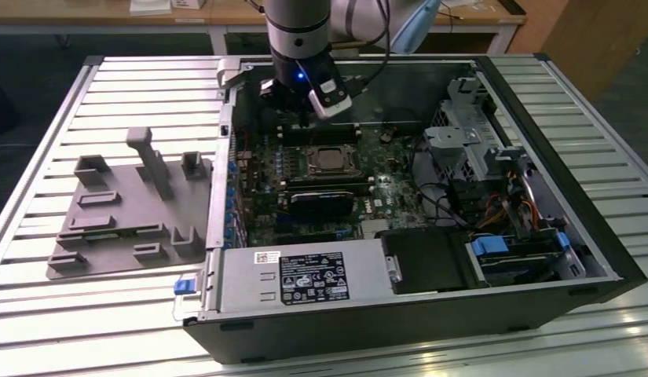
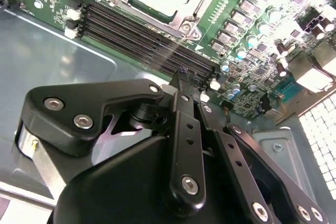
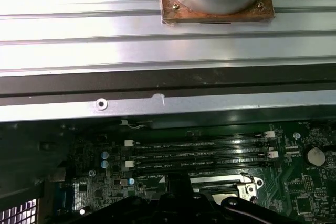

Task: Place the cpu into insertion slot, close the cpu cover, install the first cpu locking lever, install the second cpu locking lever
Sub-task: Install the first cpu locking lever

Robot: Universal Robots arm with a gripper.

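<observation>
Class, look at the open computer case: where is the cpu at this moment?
In the exterior view the cpu sits in the insertion slot mid-board, between the long memory slots and the black card.

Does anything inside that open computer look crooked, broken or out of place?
Nothing stands out. The cpu lies level and square, the claw hangs close to the long memory slots, and nothing looks spilled or bent.
</observation>
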